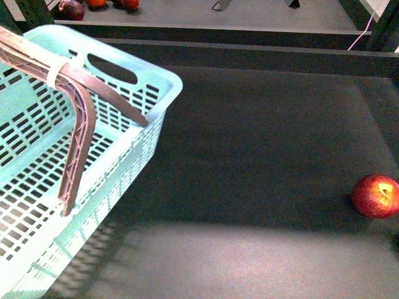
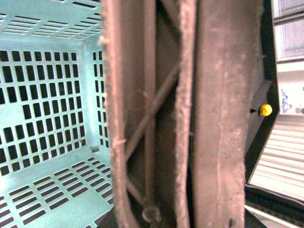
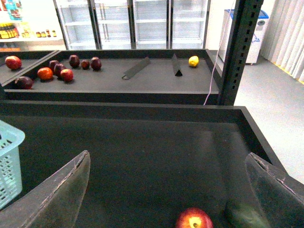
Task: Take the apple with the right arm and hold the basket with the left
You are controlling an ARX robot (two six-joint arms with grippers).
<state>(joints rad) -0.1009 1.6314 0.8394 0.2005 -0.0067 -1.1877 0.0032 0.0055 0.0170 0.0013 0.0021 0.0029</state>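
The pale mint basket (image 1: 43, 187) fills the left of the front view, tilted, with its brownish lattice handles (image 1: 81, 124) gathered and running off the upper left. In the left wrist view those handles (image 2: 209, 118) fill the middle close up, above the slotted basket floor (image 2: 47, 118). My left gripper is shut on them, and its fingers do not show. The red apple (image 1: 376, 195) lies on the dark shelf at the far right. In the right wrist view the apple (image 3: 194, 220) sits low, between the wide-open fingers of my right gripper (image 3: 167, 156).
A dark green object (image 3: 244, 214) lies just beside the apple. The shelf has a raised rim (image 3: 142, 111) at its back. A farther shelf holds several dark and red fruits (image 3: 57, 71), a lemon (image 3: 193, 61) and two dividers. A black upright post (image 3: 240, 52) stands at the right.
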